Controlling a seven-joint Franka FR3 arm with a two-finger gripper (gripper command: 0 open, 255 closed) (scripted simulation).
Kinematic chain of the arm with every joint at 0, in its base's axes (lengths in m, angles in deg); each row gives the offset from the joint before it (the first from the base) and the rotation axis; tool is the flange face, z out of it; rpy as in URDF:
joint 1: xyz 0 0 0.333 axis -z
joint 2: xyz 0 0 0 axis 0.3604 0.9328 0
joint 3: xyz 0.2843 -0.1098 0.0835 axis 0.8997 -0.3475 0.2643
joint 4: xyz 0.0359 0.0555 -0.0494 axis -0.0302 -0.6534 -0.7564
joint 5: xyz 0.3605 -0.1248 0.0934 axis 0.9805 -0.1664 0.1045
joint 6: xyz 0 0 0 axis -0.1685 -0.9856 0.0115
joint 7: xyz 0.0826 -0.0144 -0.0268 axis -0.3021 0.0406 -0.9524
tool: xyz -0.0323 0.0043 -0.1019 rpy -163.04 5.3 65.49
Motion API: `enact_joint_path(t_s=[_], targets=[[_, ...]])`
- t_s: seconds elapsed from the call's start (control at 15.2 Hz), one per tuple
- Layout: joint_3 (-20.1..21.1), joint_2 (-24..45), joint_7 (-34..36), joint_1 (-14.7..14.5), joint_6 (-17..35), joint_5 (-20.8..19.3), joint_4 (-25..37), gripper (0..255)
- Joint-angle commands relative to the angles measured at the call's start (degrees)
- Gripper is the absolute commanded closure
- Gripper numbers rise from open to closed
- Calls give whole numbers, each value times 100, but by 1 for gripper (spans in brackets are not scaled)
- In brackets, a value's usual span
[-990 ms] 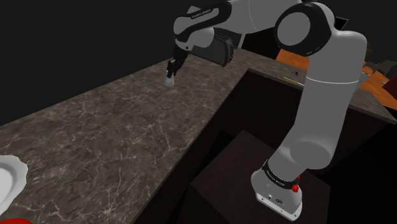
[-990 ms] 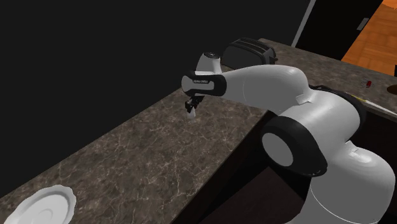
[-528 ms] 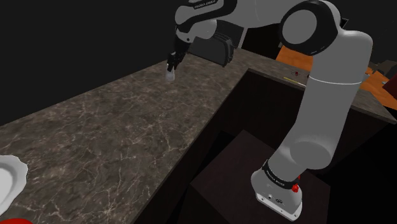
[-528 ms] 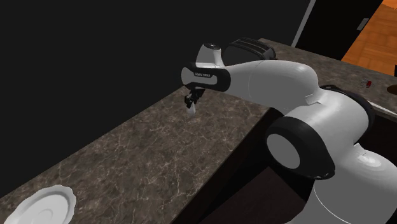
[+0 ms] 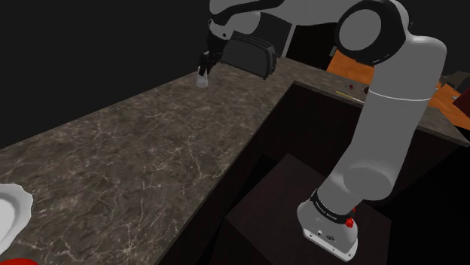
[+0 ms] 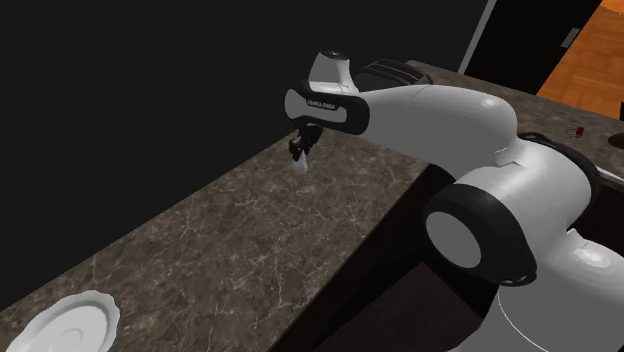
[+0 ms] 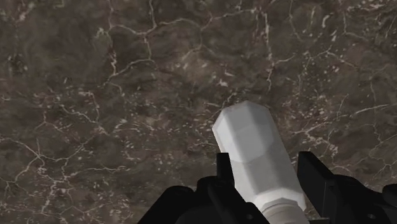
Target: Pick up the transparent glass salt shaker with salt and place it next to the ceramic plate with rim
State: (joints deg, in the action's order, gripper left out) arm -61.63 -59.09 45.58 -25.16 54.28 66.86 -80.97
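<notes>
A dark, white-veined marble table [image 5: 151, 166] runs across the shoulder view from lower left to upper right, with a black area beyond its far edge; the second exterior view [image 6: 250, 250] shows the same long slab; in the wrist view [image 7: 127, 76] its veined top lies beneath the gripper. The white Franka arm [image 5: 392, 113] rises from its dark box stand [image 5: 263, 218] and reaches over the table toward the shoulder view's upper left; its broad white links show in the second exterior view [image 6: 450, 120]. A black toaster [image 5: 252, 54] stands on the table behind the arm's wrist [image 6: 395, 75]. A white ceramic plate [image 5: 11, 211] with a wavy rim lies at the table's opposite end, at the shoulder view's left edge [image 6: 70, 322], well apart from the arm's hand.

The black gripper [image 5: 205, 66] points downward near the toaster [image 6: 298, 152]; in the wrist view its two fingers [image 7: 264, 162] are clamped on the salt shaker [image 7: 251, 146], one on each side. The shaker is drawn pale grey-white and faceted; its long axis runs along the fingers, the narrow collared end up by the palm and the wider end pointing down at the table, roughly upright with a slight tilt. It hangs below the fingertips [image 5: 200, 79], apparently clear of the surface [image 6: 300, 166].
</notes>
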Motion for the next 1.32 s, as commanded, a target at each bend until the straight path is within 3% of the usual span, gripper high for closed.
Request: enact_joint_path(t_s=[0.0,0.53,1.25], targets=[[-9,-34,37,3,-143,-26,111,255],[-30,-99,164,14,-651,-99,568,255],[467,-1073,1572,-884,7,-570,-771,255]])
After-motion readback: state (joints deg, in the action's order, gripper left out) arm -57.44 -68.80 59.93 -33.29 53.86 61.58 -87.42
